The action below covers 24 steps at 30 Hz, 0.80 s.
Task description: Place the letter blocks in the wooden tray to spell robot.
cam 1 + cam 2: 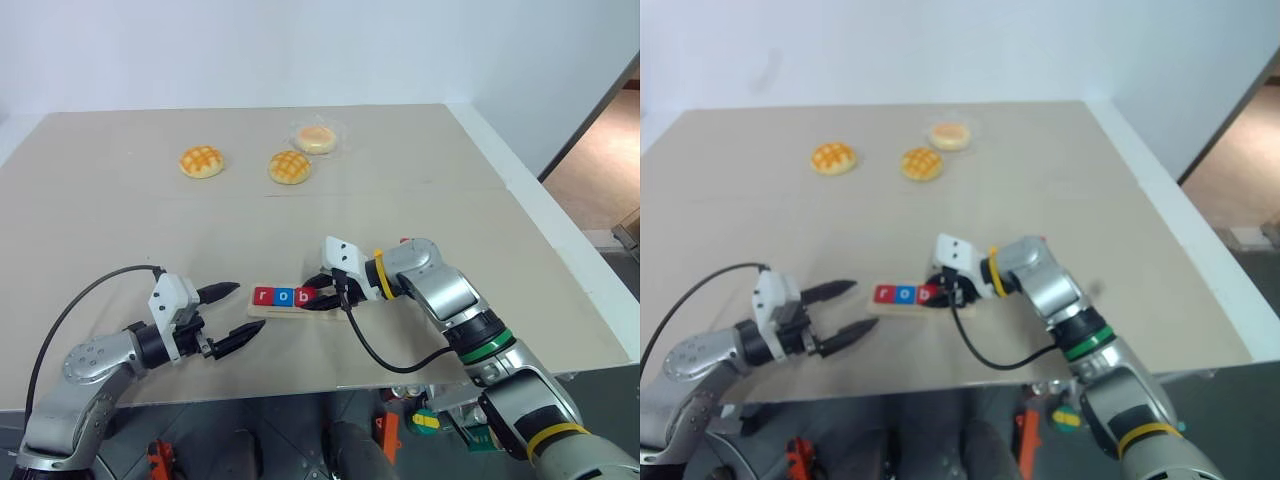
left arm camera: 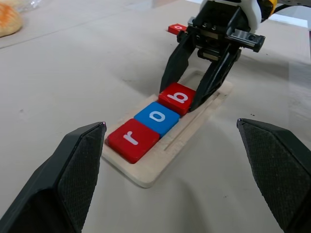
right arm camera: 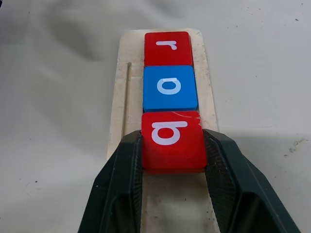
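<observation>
Red b block (image 3: 171, 140) sits third in the wooden tray (image 3: 124, 92) near the table's (image 1: 120, 220) front edge, after r (image 3: 168, 47) and o (image 3: 169, 88), clamped by the right hand (image 3: 172, 187); left hand (image 2: 182, 165) spread, empty.

Red block (image 3: 168, 47): white lowercase "r". Blue block (image 3: 170, 88), frame centre: white "o". Second red block (image 3: 172, 140), lower centre: white "b". Row reads "rob" along wooden tray (image 3: 116, 111). No other legible text.
</observation>
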Each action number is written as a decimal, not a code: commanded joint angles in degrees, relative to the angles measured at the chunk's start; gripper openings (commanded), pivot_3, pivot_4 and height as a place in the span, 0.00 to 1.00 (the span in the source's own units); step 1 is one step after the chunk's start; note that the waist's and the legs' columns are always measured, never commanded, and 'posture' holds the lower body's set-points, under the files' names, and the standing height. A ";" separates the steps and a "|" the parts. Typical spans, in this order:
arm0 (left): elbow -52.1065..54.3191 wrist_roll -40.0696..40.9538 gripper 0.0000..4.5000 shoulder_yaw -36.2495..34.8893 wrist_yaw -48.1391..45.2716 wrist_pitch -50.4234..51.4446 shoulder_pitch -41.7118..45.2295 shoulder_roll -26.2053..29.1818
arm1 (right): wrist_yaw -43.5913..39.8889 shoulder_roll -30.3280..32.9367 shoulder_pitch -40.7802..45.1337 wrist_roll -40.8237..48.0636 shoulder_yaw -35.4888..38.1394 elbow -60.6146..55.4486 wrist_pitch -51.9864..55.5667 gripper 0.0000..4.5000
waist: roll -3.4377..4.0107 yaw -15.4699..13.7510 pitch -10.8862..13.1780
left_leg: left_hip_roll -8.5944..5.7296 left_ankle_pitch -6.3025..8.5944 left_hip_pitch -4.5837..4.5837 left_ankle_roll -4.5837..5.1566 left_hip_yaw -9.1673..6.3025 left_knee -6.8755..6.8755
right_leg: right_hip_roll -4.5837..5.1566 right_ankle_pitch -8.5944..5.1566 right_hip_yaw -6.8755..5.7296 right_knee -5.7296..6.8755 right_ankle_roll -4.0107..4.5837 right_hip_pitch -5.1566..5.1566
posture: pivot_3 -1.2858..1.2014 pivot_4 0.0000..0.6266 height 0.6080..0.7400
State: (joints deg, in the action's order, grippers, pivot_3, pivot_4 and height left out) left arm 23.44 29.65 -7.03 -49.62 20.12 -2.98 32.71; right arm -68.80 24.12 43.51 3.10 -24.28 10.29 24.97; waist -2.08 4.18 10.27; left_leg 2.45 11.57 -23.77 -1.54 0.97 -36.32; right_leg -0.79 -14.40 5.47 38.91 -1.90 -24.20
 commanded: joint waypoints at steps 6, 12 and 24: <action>1.08 -0.24 1.00 0.14 0.62 -0.47 0.38 0.65 | 0.70 -1.31 1.19 -0.07 0.02 1.33 0.35 0.51 | -0.01 0.00 -0.01 | 0.09 0.00 0.03 0.00 0.02 -0.01 | -0.08 0.04 0.00 0.02 0.06 0.00 | 0.52 0.24 1.00; 1.47 -0.31 1.00 0.43 1.06 -0.27 0.13 0.54 | 0.64 -1.76 1.54 0.00 0.34 1.62 0.68 0.96 | -0.01 0.00 -0.01 | 0.13 -0.01 0.05 -0.01 0.00 -0.04 | -0.14 0.07 -0.02 0.06 0.10 0.00 | 0.52 0.24 1.00; 1.55 -0.88 1.00 0.94 -1.14 -1.80 0.42 1.75 | 6.67 -0.87 1.81 8.54 12.02 -9.44 14.54 0.99 | -0.01 0.00 0.00 | 0.12 -0.01 -0.03 -0.01 -0.02 -0.04 | -0.13 0.05 -0.01 0.05 0.09 -0.05 | 0.52 0.24 1.00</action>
State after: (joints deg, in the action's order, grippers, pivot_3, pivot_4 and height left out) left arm 23.43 28.99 -6.18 -49.92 19.74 -2.87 33.54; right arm -63.65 22.66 44.06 9.01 -15.99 4.51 36.47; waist -2.08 4.18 10.26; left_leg 2.57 11.56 -23.80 -1.55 0.94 -36.36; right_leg -0.92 -14.35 5.47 38.96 -1.82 -24.25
